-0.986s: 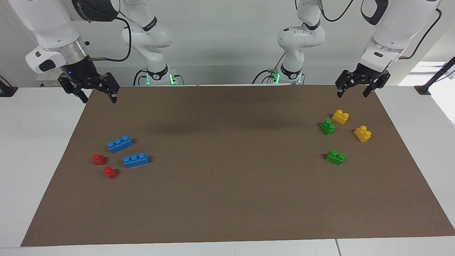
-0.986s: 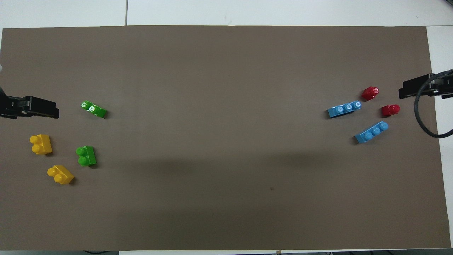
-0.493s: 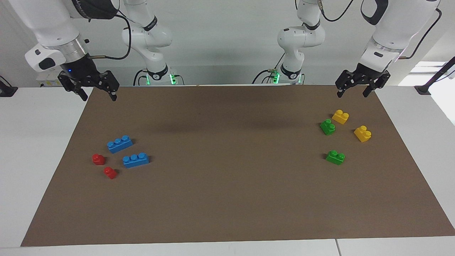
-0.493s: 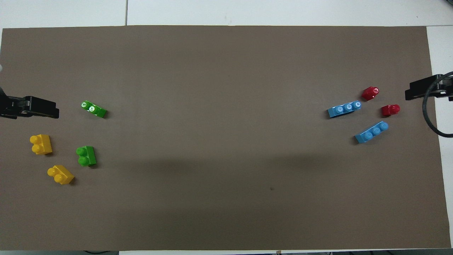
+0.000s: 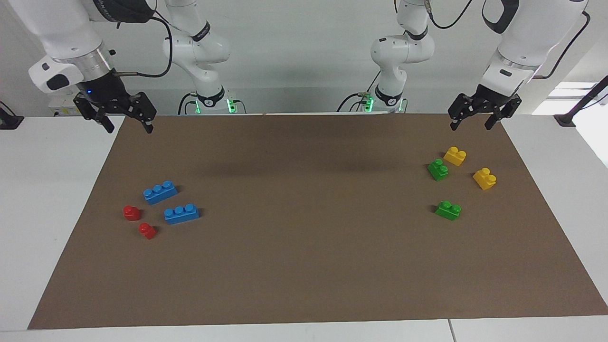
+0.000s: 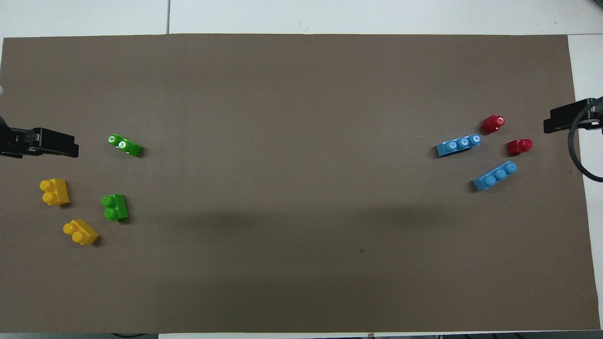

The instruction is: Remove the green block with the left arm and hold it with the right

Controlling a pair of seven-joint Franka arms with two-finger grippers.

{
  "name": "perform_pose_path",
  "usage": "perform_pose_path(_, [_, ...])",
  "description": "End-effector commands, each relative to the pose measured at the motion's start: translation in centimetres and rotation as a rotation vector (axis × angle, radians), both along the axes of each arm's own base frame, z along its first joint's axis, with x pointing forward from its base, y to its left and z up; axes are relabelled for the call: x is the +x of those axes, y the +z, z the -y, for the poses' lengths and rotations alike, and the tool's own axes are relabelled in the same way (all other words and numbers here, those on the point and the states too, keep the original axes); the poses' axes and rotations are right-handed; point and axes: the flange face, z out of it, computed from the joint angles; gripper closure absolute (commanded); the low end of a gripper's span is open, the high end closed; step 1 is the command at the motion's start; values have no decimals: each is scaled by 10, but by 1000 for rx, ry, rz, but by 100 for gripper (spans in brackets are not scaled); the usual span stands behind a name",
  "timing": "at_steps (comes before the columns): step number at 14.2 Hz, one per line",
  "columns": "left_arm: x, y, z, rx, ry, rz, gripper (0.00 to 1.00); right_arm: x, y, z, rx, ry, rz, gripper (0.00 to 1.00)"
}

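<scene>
Overhead, your left tool (image 6: pixel 47 143) and right tool (image 6: pixel 567 121) show only cut-off tips; facing, both hang spread wide and empty (image 5: pixel 476 119) (image 5: pixel 126 121). Two green blocks (image 5: pixel 438 169) (image 5: pixel 448 210) sit on the desk (image 5: pixel 304 266) beside yellow bricks (image 5: pixel 455 156).

No text can be read with any certainty. The only lettering in sight is a white printed word on the black band of the right arm (image 5: pixel 121 8) — above and well clear of the right gripper (image 5: pixel 124 119) — and its letters cannot be made out.
</scene>
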Motion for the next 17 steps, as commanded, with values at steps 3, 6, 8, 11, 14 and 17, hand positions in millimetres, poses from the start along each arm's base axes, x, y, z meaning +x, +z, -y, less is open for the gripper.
perform_pose_path(3, [-5, 0, 3, -11, -7, 14, 0, -2, 2, 3, -21, 13, -23, 0])
perform_pose_path(6, [-5, 0, 3, -9, -7, 14, 0, -3, 1, 3, -20, 13, -29, 0])
perform_pose_path(8, [-6, 0, 3, -11, -5, 13, 0, -3, 0, 2, -19, 13, -31, 0])
perform_pose_path(11, [-6, 0, 2, -9, -5, 11, 0, -3, 0, 1, -15, 10, -32, 0])
perform_pose_path(14, [-6, 0, 3, -10, -5, 11, 0, -5, -2, 0, -15, 2, -38, 0])
perform_pose_path(17, [-6, 0, 3, -10, -5, 11, 0, -7, -3, 2, -14, -7, -53, 0])
